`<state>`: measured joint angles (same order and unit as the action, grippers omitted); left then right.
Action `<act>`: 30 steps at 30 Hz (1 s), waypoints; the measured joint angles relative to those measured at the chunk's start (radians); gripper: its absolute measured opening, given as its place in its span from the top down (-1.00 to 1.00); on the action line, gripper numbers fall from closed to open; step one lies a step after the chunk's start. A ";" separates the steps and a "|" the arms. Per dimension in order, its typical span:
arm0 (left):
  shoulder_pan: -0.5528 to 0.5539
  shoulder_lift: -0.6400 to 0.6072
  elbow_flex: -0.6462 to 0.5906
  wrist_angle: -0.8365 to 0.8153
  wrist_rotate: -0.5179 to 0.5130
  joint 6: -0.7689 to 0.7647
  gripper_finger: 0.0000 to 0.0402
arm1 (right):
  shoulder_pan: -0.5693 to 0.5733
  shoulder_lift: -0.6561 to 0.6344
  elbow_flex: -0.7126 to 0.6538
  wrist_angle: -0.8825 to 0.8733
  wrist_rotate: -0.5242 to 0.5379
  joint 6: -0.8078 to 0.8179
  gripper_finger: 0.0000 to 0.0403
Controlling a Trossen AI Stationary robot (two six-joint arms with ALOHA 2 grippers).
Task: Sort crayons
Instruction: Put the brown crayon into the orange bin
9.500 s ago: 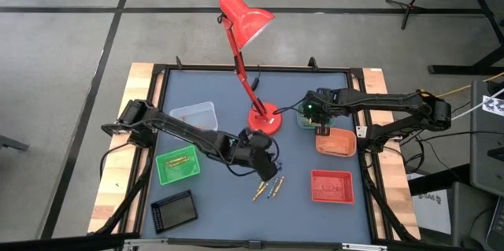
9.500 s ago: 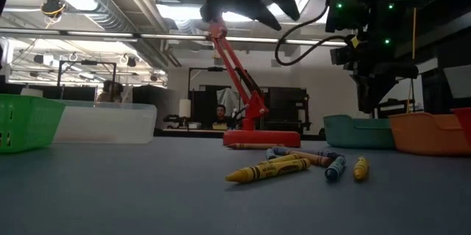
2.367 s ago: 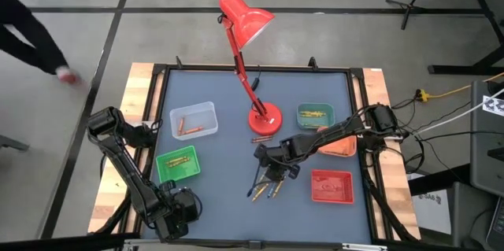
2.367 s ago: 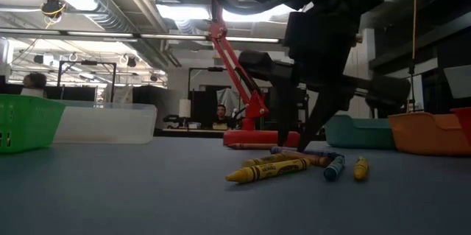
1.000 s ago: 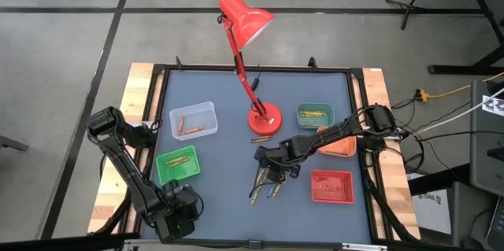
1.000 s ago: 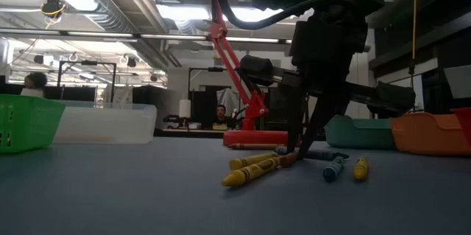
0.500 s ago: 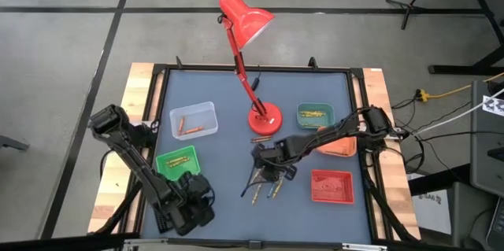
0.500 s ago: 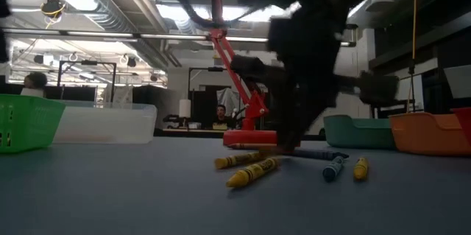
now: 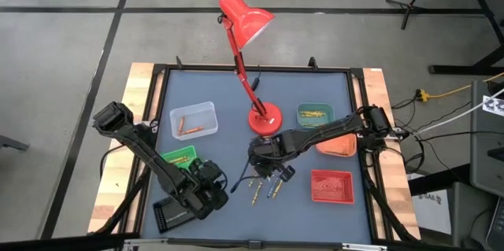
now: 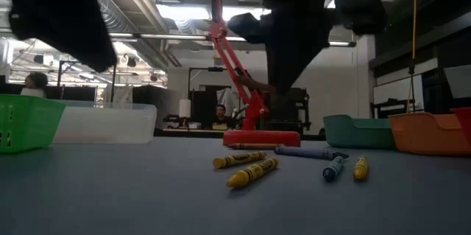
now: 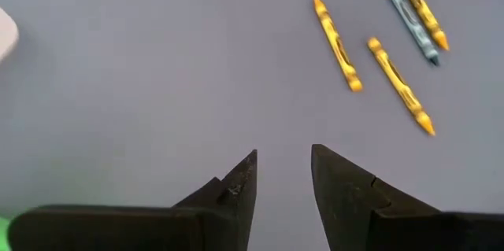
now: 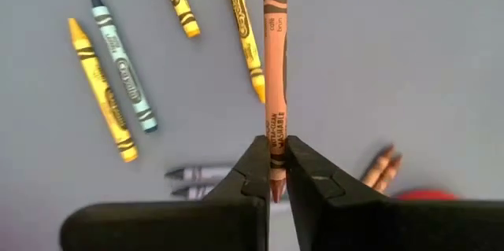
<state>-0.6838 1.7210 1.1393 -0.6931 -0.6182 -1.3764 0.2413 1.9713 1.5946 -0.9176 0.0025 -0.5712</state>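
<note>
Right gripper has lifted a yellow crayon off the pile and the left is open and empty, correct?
Not quite: the crayon clamped in the right gripper is brownish-orange, not yellow, as the right wrist view shows. The yellow crayons lie on the table. The left gripper is open and empty.

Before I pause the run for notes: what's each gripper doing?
Left gripper: open, holding nothing, above the bare table.
Right gripper: shut on a brownish-orange crayon, lifted above the loose crayons.

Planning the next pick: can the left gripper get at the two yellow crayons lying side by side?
Probably yes. The left gripper is open over bare table, and the yellow crayons lie ahead uncovered. The right gripper, holding an orange-brown crayon, hovers close by.
</note>
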 joint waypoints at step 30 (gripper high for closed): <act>0.261 0.000 0.000 0.339 0.002 0.410 0.48 | -0.001 -0.459 -0.320 -0.288 -0.018 0.375 0.88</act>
<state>-0.4232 1.7210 1.1393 -0.3539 -0.6167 -0.9666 0.2401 1.5121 1.2743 -1.2056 -0.0154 -0.1961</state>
